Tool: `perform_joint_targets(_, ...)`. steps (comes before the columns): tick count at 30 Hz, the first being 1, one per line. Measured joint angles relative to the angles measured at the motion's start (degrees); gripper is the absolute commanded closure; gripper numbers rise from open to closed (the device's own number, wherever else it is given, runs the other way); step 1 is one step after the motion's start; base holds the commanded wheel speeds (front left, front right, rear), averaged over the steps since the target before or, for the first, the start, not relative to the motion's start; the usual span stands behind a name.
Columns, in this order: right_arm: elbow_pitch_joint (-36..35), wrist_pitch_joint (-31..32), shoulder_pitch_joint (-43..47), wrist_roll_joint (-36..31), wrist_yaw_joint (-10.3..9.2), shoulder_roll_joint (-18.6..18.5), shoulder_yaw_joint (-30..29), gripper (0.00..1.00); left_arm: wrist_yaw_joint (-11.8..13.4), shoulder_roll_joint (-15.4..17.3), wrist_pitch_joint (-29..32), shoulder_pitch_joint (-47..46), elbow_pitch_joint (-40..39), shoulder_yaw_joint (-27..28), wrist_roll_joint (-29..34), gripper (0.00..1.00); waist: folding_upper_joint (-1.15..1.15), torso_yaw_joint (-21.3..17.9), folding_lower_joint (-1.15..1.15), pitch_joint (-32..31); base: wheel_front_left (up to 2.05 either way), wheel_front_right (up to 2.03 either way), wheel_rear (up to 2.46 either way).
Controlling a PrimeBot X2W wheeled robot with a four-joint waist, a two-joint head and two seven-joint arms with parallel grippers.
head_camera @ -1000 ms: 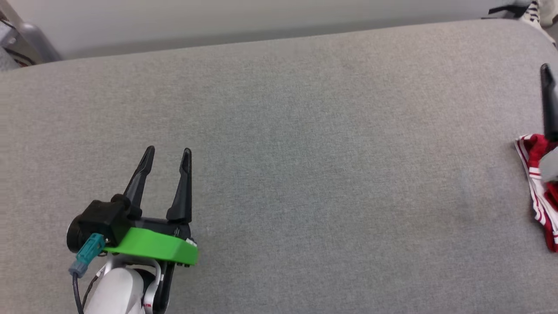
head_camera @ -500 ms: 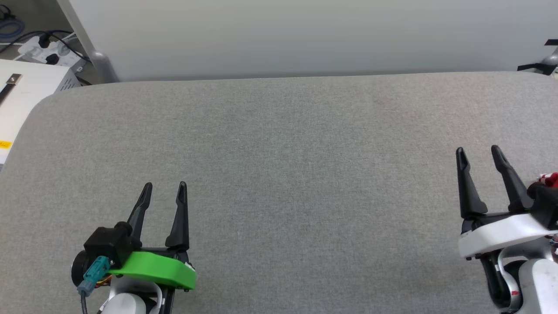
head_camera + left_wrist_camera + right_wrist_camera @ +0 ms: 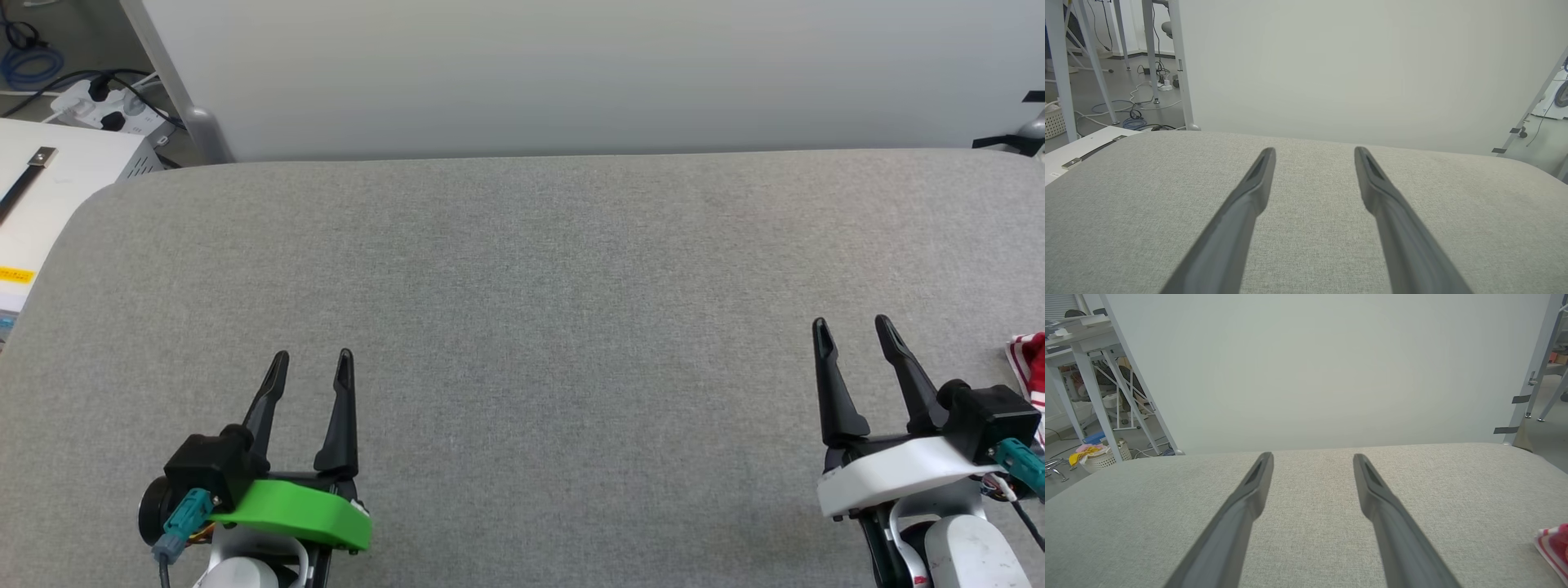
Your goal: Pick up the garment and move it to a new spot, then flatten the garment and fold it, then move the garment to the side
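A small red and white striped edge of the garment (image 3: pixel 1030 367) shows at the far right of the head view, lying on the grey padded table (image 3: pixel 522 269). The same garment (image 3: pixel 1553 547) appears at the lower right of the right wrist view. My right gripper (image 3: pixel 854 333) stands open just left of the garment, apart from it, with nothing between its fingers (image 3: pixel 1249 498). At the lower left, my left gripper (image 3: pixel 313 361) is open and empty, its fingers (image 3: pixel 1376 192) over bare cloth.
A pale wall panel (image 3: pixel 571 73) rises behind the table's far edge. A white box (image 3: pixel 49 188) with a power strip and cables (image 3: pixel 90 102) behind it sits off the table's left end. Table legs and a basket (image 3: pixel 1098 457) stand on the floor beyond.
The head camera has swung and tilted, bringing the far wall and left end of the table into view. My right gripper has moved to the left of the garment, still open.
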Motion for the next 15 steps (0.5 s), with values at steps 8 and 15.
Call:
perform_joint_targets(8, 0.27, -0.01, 0.00, -0.18, 0.00, -0.05, 0.58, 0.00, -0.81, -1.19, -0.01, 0.34, -0.44, 1.25, 0.84, 0.00, 0.00, -0.14, 0.00, -0.31, 0.00, 0.00, 0.00)
perform_joint_targets(15, 0.29, 0.04, 0.00, -0.18, 0.00, -0.32, 1.23, 0.00, -0.98, -1.47, -0.01, 0.57, -0.43, 1.37, 0.85, 0.00, 0.00, -0.01, 0.00, -0.22, 0.00, 0.00, 0.00)
